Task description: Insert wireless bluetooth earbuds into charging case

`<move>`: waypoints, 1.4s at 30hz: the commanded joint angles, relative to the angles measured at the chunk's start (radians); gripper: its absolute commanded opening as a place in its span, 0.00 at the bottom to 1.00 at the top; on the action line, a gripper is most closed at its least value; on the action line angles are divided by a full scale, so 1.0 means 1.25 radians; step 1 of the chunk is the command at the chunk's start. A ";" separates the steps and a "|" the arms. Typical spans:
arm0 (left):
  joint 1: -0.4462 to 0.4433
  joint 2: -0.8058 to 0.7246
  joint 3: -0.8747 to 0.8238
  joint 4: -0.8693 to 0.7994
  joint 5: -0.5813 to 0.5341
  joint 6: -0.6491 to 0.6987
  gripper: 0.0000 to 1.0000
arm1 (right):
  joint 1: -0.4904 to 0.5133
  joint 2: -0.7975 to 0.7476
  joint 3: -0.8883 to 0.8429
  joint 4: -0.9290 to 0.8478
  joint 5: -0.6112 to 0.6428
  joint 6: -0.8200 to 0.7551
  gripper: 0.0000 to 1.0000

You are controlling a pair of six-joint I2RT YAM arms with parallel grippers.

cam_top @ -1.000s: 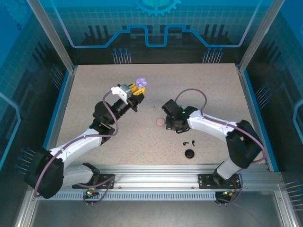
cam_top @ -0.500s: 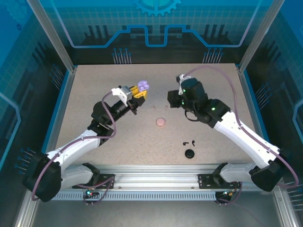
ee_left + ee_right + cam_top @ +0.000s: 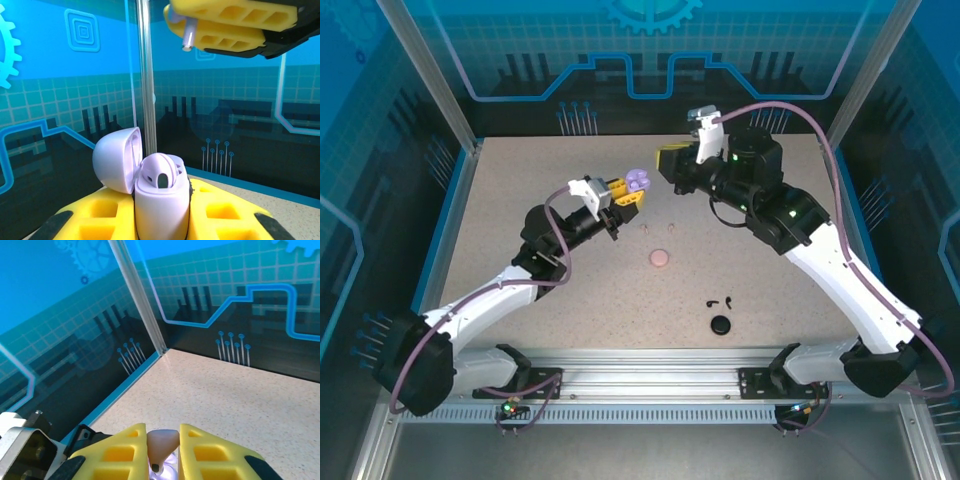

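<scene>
Left gripper (image 3: 627, 190): its yellow fingers are clamped on the small lilac-purple plastic charging case (image 3: 161, 200), which stands upright between them, raised over the speckled beige table (image 3: 520, 220).
Purple case lid: hinged open, tipped to the left in the left wrist view. The well holds a rounded lilac form with a dark slot; whether that is a seated earbud cannot be told.
Right gripper (image 3: 672, 163): narrowed onto one tiny pale stemmed earbud (image 3: 162, 441), pinched between the two yellow fingers.
Held earbud colour: pinkish in the right wrist view and whitish-lilac in the left wrist view, so it is uncertain.
Earbud relative to the case: above the open case and apart from it. From overhead, the right gripper sits just right of the case and towards the back wall.
Cases, counted: three. The purple one is held. A round pale pink case (image 3: 660, 258) lies mid-table, and a round black case (image 3: 721, 325) lies near the front edge.
Earbuds on the table, counted: two black stemmed earbuds (image 3: 730, 297) just behind the black case, and two tiny pale pink specks (image 3: 645, 228) just behind the pink case.
</scene>
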 commanded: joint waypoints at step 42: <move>-0.012 0.022 0.052 0.023 0.004 0.035 0.00 | -0.014 0.014 -0.098 0.009 -0.047 -0.042 0.14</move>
